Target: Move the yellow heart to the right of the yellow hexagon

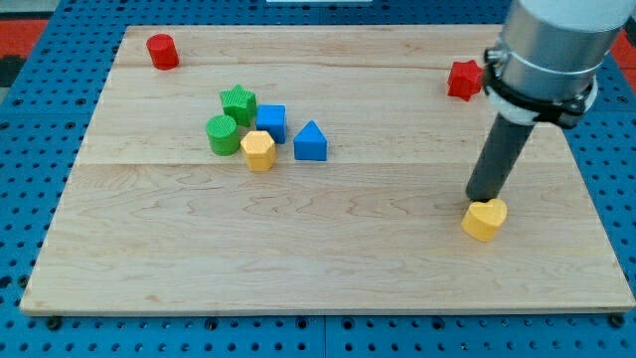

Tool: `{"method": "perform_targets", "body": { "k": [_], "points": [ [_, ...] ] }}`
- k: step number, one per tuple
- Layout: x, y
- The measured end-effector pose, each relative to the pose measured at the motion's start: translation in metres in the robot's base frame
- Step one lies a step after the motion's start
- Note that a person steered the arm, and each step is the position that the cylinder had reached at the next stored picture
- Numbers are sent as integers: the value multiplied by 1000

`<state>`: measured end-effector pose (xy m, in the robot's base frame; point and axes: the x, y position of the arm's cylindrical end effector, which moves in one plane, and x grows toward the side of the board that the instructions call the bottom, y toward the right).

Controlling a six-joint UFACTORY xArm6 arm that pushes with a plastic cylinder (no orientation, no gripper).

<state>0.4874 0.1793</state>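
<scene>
The rod carried no hand; my tip (483, 197) touched the yellow heart (485, 220) lying just below it on the tabletop (328, 249), the yellow hexagon (258, 151) far off leftward.

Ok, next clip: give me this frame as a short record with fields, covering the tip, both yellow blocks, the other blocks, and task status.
tip: my tip at the yellow heart's upper edge, apparently touching
yellow heart: toward the view's lower right
yellow hexagon: in the cluster at the view's upper left
cluster: green star, green cylinder, blue cube, blue triangle
strays: red cylinder top left, red star top right
status: heart to the hexagon's right, but far away and lower
</scene>
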Motion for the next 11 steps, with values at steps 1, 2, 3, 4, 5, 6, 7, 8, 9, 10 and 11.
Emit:
{"method": "perform_targets", "body": {
  "k": [1,2,3,4,5,6,7,8,9,10,11],
  "points": [
    [-21,0],
    [-24,5],
    [-23,77],
    [57,121],
    [80,61],
    [46,5],
    [4,-39],
    [-24,-85],
    [-41,-121],
    [-40,-144],
    [-27,-140]
  ]
}}
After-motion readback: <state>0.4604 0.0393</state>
